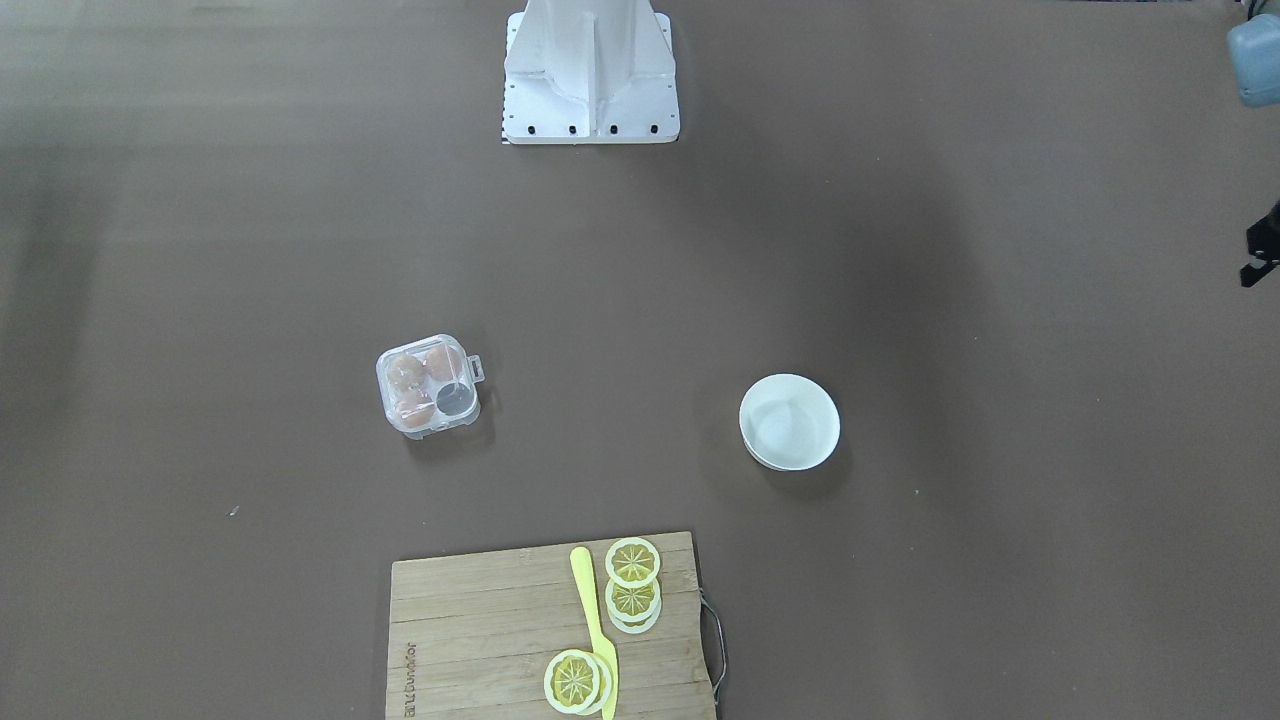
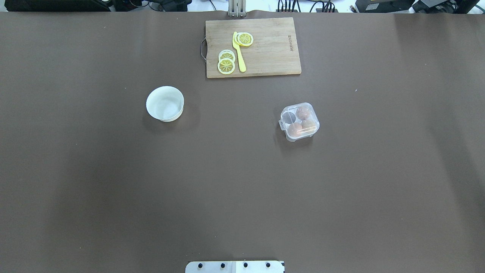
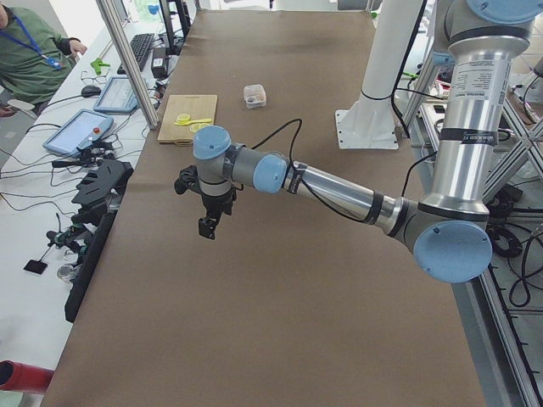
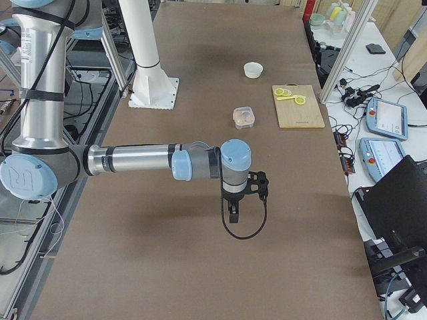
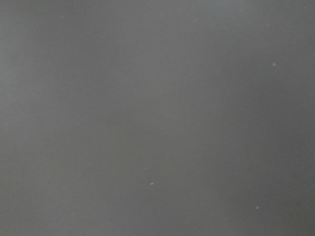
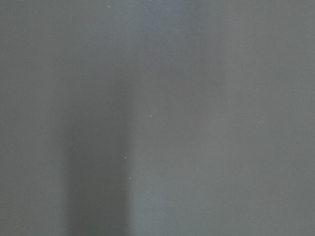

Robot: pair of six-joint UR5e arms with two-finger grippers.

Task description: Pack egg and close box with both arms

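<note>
Egg [image 2: 294,129]: light brown, one of three alike, no telling which is the task's. All three sit in cells of the box [image 2: 290,118]; the fourth cell is bare. Judged light, smooth and thin-shelled, so apt to roll or slip, and to crack under a hard pinch. Take it across the short waist, squeeze softly, lower straight into a cell. Box: thin clear plastic, likely light and flexible, and would skid on the table [image 2: 242,189] if pushed from one side only. Lid looks to lie down over the cells, latch tab on one side; latched or not, cannot tell. Best hold, by my reckoning: one tool steadies the wall opposite the tab while the other presses the lid near the tab. Left tool [image 3: 207,229] hangs over bare table, box well apart, far along the table beyond it. Right tool [image 4: 232,215] likewise, box beyond it, seemingly nearer. Nothing seen in either; how far open, cannot tell. Wrist views show only blurred table. White bowl [image 2: 165,104] looks empty; cutting board [image 2: 273,49] lies farther off.
</note>
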